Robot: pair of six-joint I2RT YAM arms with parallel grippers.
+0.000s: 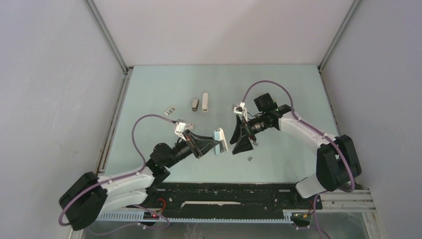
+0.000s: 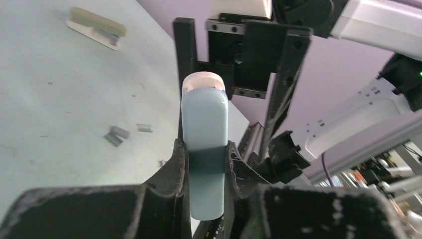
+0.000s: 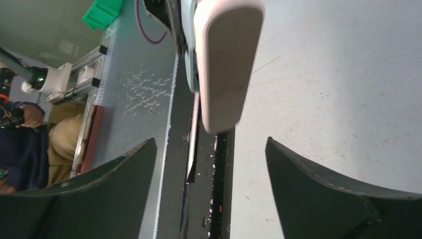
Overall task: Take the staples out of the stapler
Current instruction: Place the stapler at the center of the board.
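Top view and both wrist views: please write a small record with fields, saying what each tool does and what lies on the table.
left tool: shut on the light blue stapler
right tool: open, facing that stapler, not gripping it
grey-beige stapler: lying on the table, untouched
white stapler: lying next to the grey-beige one, apart from it
staples: short loose strips on the table

A light-blue stapler [image 2: 204, 129] of smooth, faintly glossy plastic sits between scuffed, matt black fingers [image 2: 171, 167] of the left hand [image 2: 205, 152]; dull grey metal staples [image 2: 115, 135] lie on the matt, speckled bench [image 2: 59, 94].
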